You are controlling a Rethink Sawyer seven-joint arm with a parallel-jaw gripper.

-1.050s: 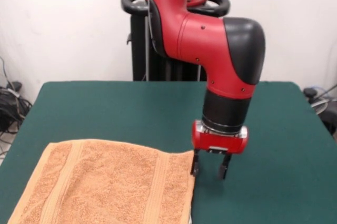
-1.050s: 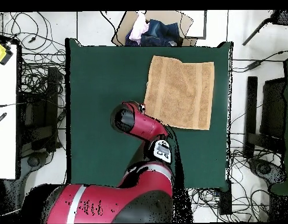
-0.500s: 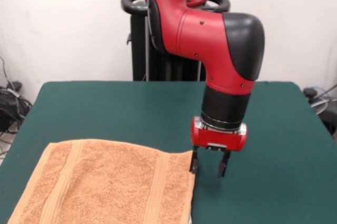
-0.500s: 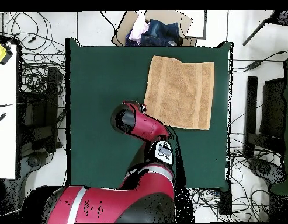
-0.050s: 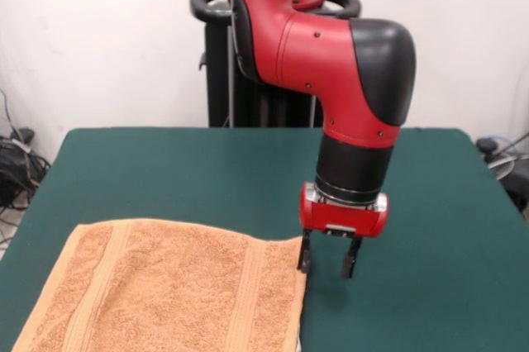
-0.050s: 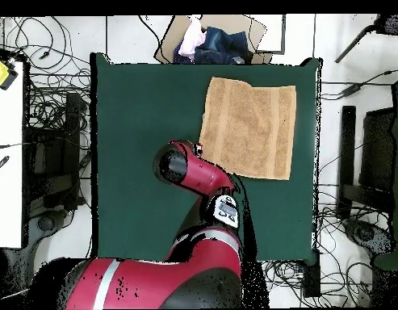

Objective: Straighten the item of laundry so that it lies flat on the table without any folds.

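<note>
the worktop (image 5: 207, 170) is a wide green felt surface, bare over most of its area. the arm (image 5: 331, 63) comes down over it near the middle, its wrist pointing straight at the felt.

the towel (image 5: 165, 294) lies toward one corner of the worktop — in the overhead view it sits close to the edge opposite the robot's base, well inside the side edge. it looks spread out and nearly flat, its woven bands running straight; one corner, the one beside the gripper, seems to lift or curl a little, though that is hard to be sure of.

the gripper (image 5: 328, 259) hangs just beside that corner, tips low over the felt. the fingers (image 5: 305, 258) stand apart with a clear gap between them and hold nothing; the nearer one is right at the cloth's edge, touching or almost.

the risk, as i judge it, lies in that closeness. a sideways move with the tips this low could catch the terry loops and drag the corner, putting a new fold into a towel that is all but done — or push the whole cloth toward the worktop's edge. closing here would likely pinch felt rather than cloth.
</note>
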